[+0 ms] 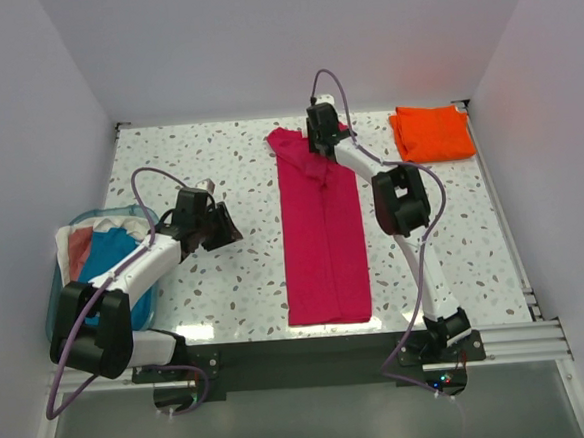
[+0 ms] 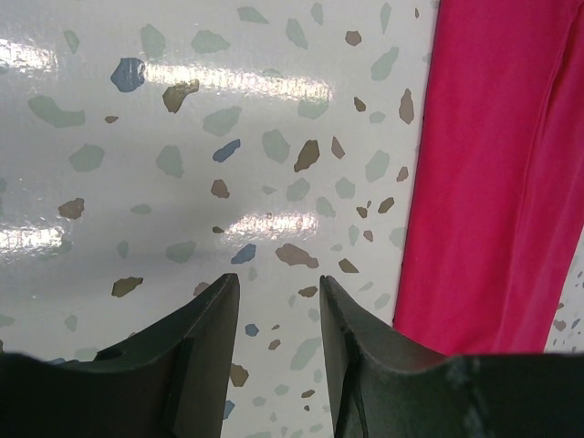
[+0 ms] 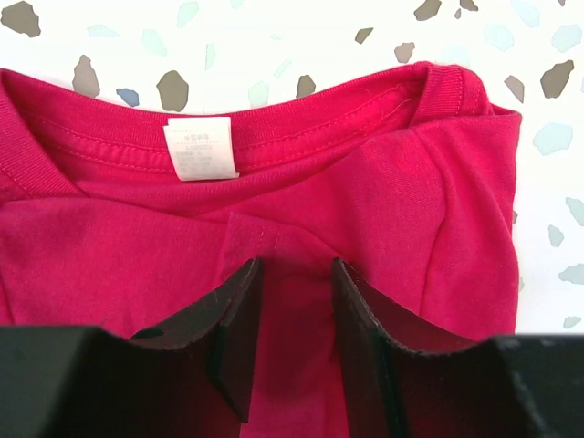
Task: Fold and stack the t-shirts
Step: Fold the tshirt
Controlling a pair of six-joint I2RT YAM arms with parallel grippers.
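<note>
A magenta-pink t-shirt [image 1: 321, 237] lies folded into a long narrow strip down the middle of the table, collar at the far end. An orange t-shirt [image 1: 431, 132] sits as a small folded rectangle at the back right. My right gripper [image 1: 319, 149] is down on the pink shirt [image 3: 383, 173] just below its collar and white label [image 3: 201, 146]; its jaws [image 3: 297, 263] stand apart with cloth bunched between them. My left gripper [image 1: 224, 227] hovers open over bare table [image 2: 278, 278], to the left of the pink strip [image 2: 493, 182], holding nothing.
A teal basket [image 1: 51, 311] with blue and white clothes [image 1: 110, 262] stands at the left edge beside the left arm. White walls enclose the speckled table [image 1: 208, 165] on three sides.
</note>
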